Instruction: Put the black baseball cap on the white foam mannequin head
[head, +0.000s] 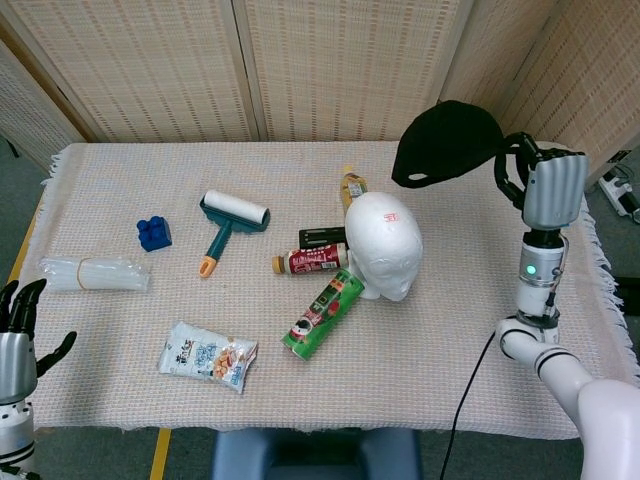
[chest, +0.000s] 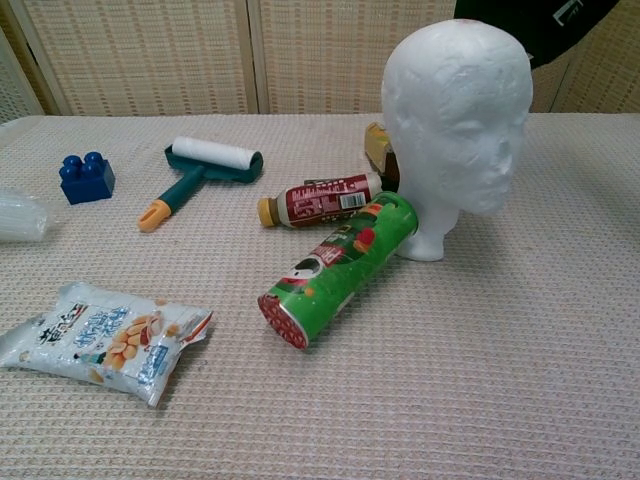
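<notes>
A cloth-covered table (head: 470, 330) carries the mannequin head (head: 384, 243) and lint roller (head: 231, 221).

Woven folding screens (head: 340, 65) stand behind a cloth-covered table (head: 120, 375) on grey floor (head: 15, 215).

The white foam mannequin head (head: 384, 245) stands upright near the middle of the counter (head: 470, 330). Its crown is uncovered and open from above. Obstacles crowd its left side: a green can (head: 323, 313) lies tilted with its upper end against the neck base, a red bottle (head: 310, 261) lies just beside it, and a yellow-capped bottle (head: 351, 185) and a black object (head: 322, 237) sit close behind. The counter to the right of the mannequin head is bare cloth. The right robot hand (head: 545, 188) holds the black baseball cap (head: 446, 142) in the air, above and right of the crown, clear of everything.
</notes>
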